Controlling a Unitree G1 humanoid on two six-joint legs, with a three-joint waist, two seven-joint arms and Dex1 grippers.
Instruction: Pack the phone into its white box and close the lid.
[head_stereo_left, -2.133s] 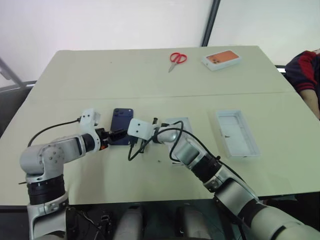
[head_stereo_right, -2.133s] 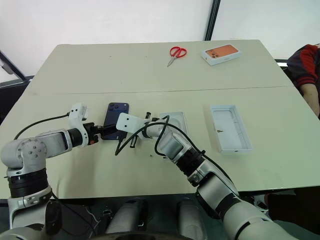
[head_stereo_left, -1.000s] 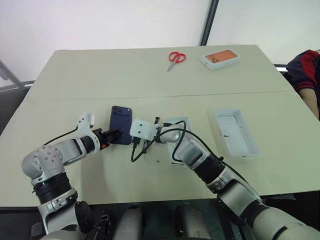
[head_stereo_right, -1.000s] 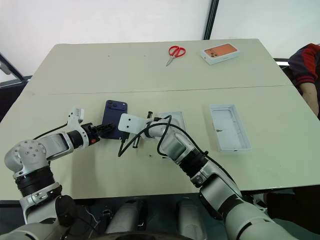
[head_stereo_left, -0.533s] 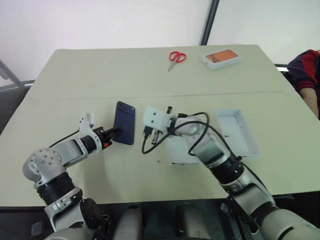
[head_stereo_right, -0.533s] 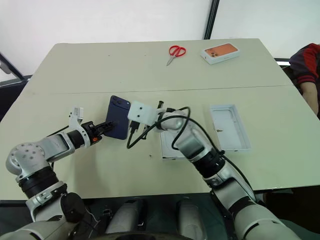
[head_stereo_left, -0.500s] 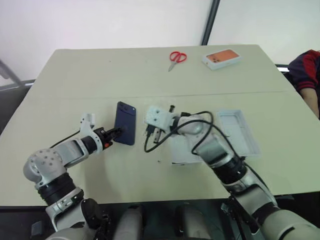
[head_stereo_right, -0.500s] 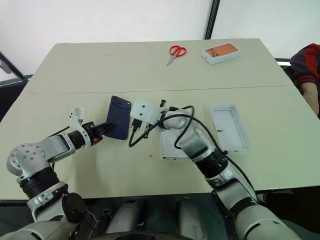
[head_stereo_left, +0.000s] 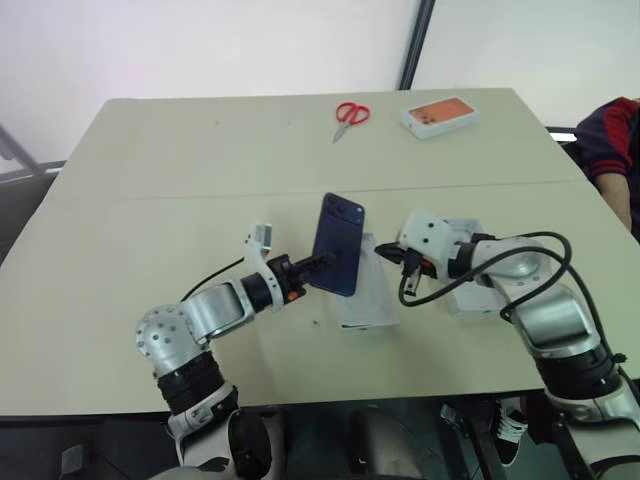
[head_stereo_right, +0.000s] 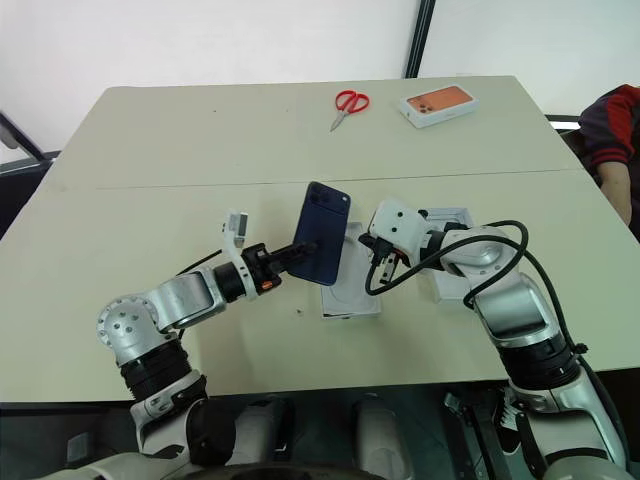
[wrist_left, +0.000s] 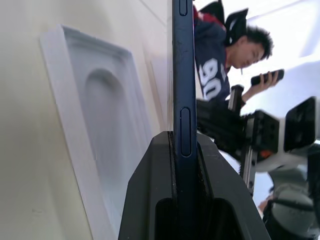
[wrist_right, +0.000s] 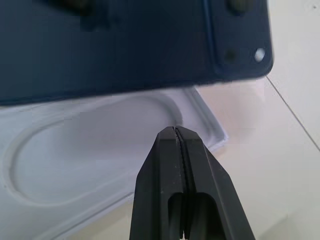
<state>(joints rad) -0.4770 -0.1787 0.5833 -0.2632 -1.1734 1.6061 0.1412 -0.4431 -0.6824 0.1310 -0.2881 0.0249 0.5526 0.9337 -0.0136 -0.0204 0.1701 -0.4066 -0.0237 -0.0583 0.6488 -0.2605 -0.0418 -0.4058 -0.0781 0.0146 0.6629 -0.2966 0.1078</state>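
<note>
A pale desk (head_stereo_left: 180, 150) carries all the items. Near its middle lies the white box's base with an oval recess. Just right of the base, largely behind the right arm, sits a white tray that is probably the box's lid (head_stereo_right: 452, 285); its floor cannot be made out. At the far edge rest a white box with an orange picture (head_stereo_left: 438, 114) and red scissors (head_stereo_left: 350, 115), well apart from the rest. A person (wrist_left: 220, 45) holding up a dark handset appears in the left wrist view.

The phone (head_stereo_left: 338, 245), dark blue with its camera cluster at the upper corner, is raised off the desk and tilted on edge above the base. The left gripper (wrist_left: 182, 150) is clamped on the phone's long side edge, one finger on each face. The right gripper (wrist_right: 176, 137) has its fingers pressed together, empty, pointing at the base just beside the phone.
</note>
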